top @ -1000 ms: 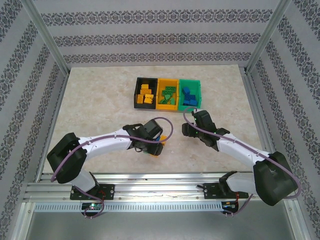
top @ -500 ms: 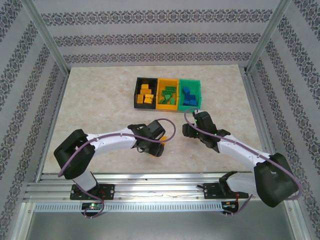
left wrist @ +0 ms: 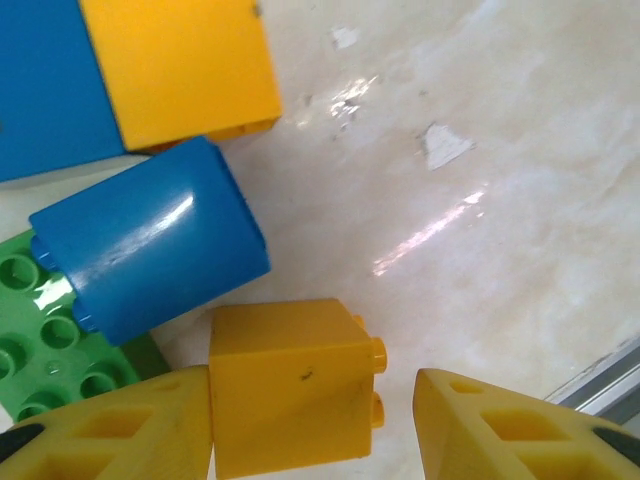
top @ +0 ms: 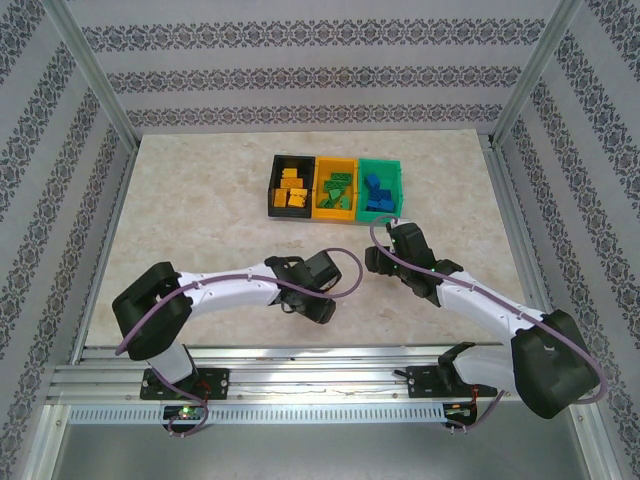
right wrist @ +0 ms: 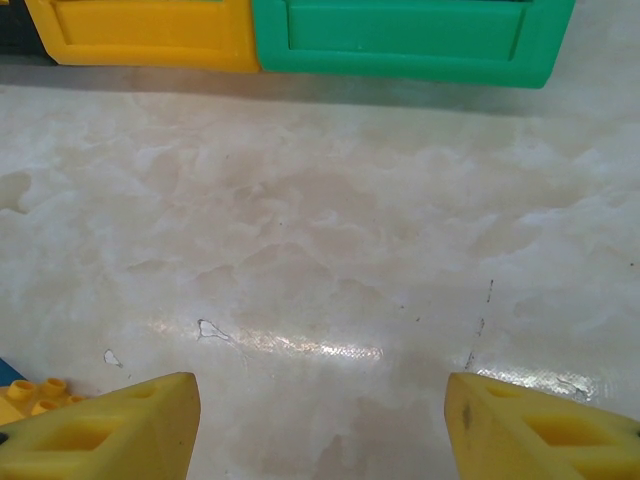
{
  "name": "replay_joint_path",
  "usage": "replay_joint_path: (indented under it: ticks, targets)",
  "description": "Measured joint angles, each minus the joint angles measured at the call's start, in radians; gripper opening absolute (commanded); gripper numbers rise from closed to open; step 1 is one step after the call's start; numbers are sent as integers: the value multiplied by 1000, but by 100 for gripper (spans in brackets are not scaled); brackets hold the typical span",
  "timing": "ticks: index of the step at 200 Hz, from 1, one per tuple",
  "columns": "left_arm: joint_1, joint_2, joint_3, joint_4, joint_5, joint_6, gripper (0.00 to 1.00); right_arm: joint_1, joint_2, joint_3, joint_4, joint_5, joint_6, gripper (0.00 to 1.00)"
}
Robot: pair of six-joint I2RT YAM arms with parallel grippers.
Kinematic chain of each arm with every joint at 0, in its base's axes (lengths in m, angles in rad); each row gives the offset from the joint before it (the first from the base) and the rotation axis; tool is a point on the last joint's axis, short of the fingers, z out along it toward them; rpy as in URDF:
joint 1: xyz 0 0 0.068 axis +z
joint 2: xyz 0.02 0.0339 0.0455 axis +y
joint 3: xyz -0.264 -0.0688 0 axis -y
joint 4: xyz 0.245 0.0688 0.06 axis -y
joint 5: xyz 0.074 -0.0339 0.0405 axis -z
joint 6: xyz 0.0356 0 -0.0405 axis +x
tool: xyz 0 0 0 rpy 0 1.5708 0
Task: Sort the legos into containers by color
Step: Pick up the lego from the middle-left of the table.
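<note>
Top external: three glossy plastic bins are joined in a row at the far middle of the marbled table [top: 200,220]. The black bin [top: 272,192] holds yellow-orange bricks [top: 292,188], the yellow-orange bin [top: 336,160] holds green bricks [top: 335,193], and the green bin [top: 381,162] holds blue bricks [top: 375,190]. Near the front edge, well apart from the bins, the left gripper [top: 318,302] sits low over the table. The right gripper [top: 383,252] is closer to the row, on the green bin's side (jaw gap unreadable from this height).

Left wrist: loose pieces lie on the polished, streaky stone-look surface.
- A yellow-orange cube [left wrist: 285,385] with smooth faces and two studs on its right side sits between the wedge-shaped yellow fingers [left wrist: 110,425].
- It lies against the finger on the view's left, with bare table between it and the other finger, so the jaws are apart and not clamped.
- A blue cylinder [left wrist: 150,255], shiny and lying on its side, is just above the cube and overlaps a green plate [left wrist: 40,350] with round studs.
- Further up, a blue slab [left wrist: 50,85] touches a smooth yellow-orange block [left wrist: 180,65].
- An aluminium rail [left wrist: 600,385] crosses the lower right corner.

Right wrist: the jaws are spread wide over bare table. The ribbed front walls of the yellow-orange and green bins run along the top. A studded yellow-orange piece [right wrist: 30,395] is at the lower left (cut off by the frame).
</note>
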Motion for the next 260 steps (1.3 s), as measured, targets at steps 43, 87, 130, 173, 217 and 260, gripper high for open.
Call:
replay_joint_path:
  ticks: [43, 87, 130, 173, 217, 260]
  targets:
    - [-19, 85, 55, -18, -17, 2, 54, 0, 0, -1, 0, 0, 0, 67]
    - [-21, 121, 75, -42, -35, 7, 47, 0, -5, -3, 0, 0, 0, 67]
    - [-25, 130, 92, -45, -30, 22, 36, 0, -8, -6, -1, 3, 0, 67]
    - [-25, 132, 107, -40, -3, 26, 33, 0, -10, -6, -2, 3, 0, 67]
    - [-25, 146, 196, -26, 23, 50, 30, -2, -28, -10, -4, 4, 0, 67]
    - [-7, 138, 198, 8, 43, 67, 30, -50, -88, -53, -14, 3, 0, 68]
